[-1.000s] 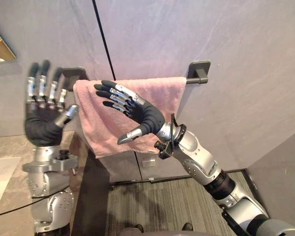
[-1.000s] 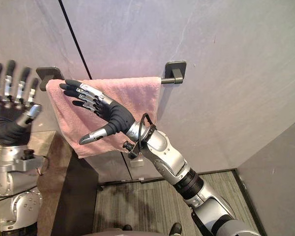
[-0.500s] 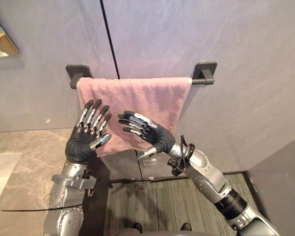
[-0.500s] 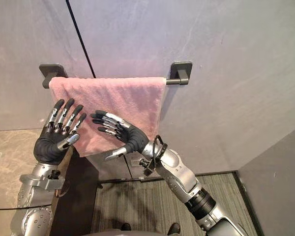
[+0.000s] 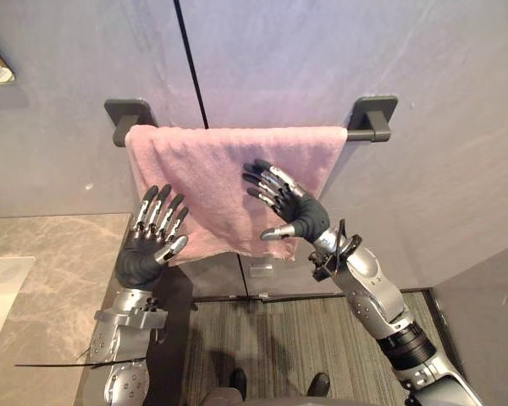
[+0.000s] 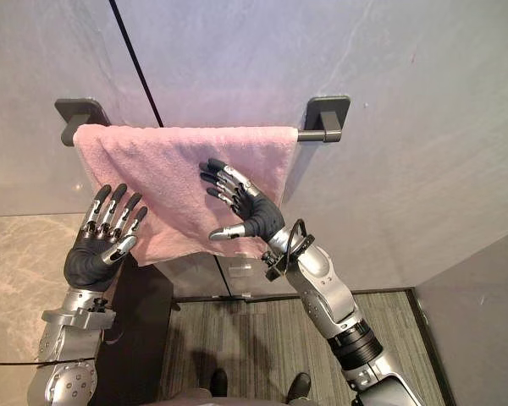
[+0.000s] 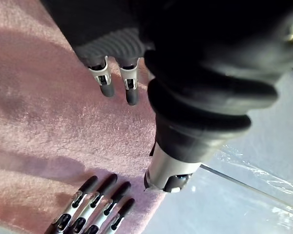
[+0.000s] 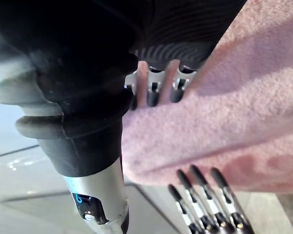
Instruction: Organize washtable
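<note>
A pink towel (image 5: 212,182) hangs over a dark wall rail (image 5: 368,118) between two brackets. My right hand (image 5: 298,214) is open, and its straight fingers (image 8: 151,92) are in front of the towel's face right of its middle. My left hand (image 5: 146,249) is open too, palm toward the towel's lower left corner with fingers spread upward; I cannot tell whether it touches the cloth. In the left wrist view my left hand's fingers (image 7: 117,83) point at the towel (image 7: 49,122), with the right hand's fingertips (image 7: 95,204) beside them.
A marble counter (image 5: 42,254) runs along the left, with a white basin (image 5: 0,296) at its edge. Below the towel is a striped floor mat (image 5: 271,338). A grey wall stands behind the rail, with a dark seam (image 5: 190,59).
The camera has shifted. My right hand has come down from near the towel's top edge to its middle right. The left hand came down from high on the left a second ago and stays low.
</note>
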Controlling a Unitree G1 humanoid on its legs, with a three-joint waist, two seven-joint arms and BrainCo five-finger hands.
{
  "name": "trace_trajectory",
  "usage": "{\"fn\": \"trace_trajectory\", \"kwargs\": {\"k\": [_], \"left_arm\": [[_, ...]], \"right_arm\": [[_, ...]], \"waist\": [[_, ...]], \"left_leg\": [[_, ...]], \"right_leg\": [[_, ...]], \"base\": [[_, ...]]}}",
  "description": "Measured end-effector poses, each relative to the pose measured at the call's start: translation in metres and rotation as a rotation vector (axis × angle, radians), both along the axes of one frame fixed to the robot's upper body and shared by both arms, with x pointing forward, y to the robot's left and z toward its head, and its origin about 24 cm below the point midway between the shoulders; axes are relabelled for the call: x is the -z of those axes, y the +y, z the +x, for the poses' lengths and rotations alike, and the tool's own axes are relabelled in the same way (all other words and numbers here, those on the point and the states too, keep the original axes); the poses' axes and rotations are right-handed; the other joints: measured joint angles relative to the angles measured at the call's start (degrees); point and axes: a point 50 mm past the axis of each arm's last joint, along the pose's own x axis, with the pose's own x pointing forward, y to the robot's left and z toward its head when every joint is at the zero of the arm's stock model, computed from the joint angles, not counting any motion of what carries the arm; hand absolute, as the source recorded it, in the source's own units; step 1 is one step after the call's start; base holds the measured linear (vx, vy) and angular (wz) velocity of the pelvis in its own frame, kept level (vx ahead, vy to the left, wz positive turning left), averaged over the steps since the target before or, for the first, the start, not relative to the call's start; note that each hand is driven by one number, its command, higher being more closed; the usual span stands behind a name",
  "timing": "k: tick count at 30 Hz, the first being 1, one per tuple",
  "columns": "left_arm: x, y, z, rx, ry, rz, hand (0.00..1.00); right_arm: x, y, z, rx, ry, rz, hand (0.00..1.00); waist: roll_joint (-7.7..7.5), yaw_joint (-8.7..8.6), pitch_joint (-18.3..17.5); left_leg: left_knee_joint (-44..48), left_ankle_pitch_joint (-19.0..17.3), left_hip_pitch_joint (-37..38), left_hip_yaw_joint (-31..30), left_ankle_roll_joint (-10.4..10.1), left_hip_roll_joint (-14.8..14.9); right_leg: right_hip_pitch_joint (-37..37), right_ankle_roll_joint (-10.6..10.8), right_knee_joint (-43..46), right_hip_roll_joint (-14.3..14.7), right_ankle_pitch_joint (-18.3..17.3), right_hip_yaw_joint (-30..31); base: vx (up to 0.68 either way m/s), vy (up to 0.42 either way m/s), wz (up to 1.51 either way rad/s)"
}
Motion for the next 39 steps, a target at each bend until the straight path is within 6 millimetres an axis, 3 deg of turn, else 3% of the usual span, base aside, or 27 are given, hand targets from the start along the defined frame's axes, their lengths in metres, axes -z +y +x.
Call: {"fn": "trace_trajectory", "kwargs": {"k": [11, 18, 25, 32, 39], "left_arm": [[-0.001, 0.0, 0.008, -0.002, -0.012, -0.004, 0.0], [0.006, 0.018, 0.012, -0.109, 0.033, -0.017, 0.0], [0.016, 0.031, 0.013, -0.207, 0.077, -0.02, 0.0], [0.026, 0.05, 0.016, -0.312, 0.125, -0.041, 0.0], [0.033, 0.057, 0.017, -0.371, 0.155, -0.062, 0.0]], "right_arm": [[-0.01, -0.005, 0.011, 0.09, -0.03, 0.021, 0.0], [-0.014, -0.025, 0.024, 0.228, -0.02, 0.059, 0.0], [-0.016, -0.029, 0.026, 0.275, -0.017, 0.098, 0.0], [-0.019, -0.053, 0.03, 0.386, -0.011, 0.146, 0.0], [-0.004, -0.075, 0.027, 0.493, 0.046, 0.175, 0.0]], "waist": [[0.63, -0.01, 1.1], [0.6, -0.03, 2.6], [0.33, 0.05, 4.4], [0.09, -0.25, 5.0], [0.06, -0.25, 5.0]], "left_leg": [[-1.2, 0.2, -0.8, -0.4, 0.1, -0.3], [-1.6, 0.6, -0.3, 0.7, 0.3, -0.4], [-1.9, 0.3, 1.0, 4.2, 0.5, -0.4], [-1.6, -0.5, 2.5, 6.7, 0.5, 0.0], [-1.7, -0.6, 3.5, 6.4, 0.3, 0.4]], "right_leg": [[-0.8, 0.1, 0.0, -0.2, -0.1, -0.3], [-1.6, 0.1, 0.0, -0.2, -0.1, 0.9], [-2.3, 0.0, 0.0, 0.0, 0.6, 4.6], [-2.3, -0.2, 0.0, 0.5, 1.1, 7.4], [-1.1, -0.2, 0.0, 0.8, 1.1, 7.0]], "base": [[0.01, 0.011, 0.02], [0.04, 0.012, -0.08], [0.0, 0.017, -0.27], [-0.02, 0.004, -0.22], [0.0, 0.0, 0.01]]}}
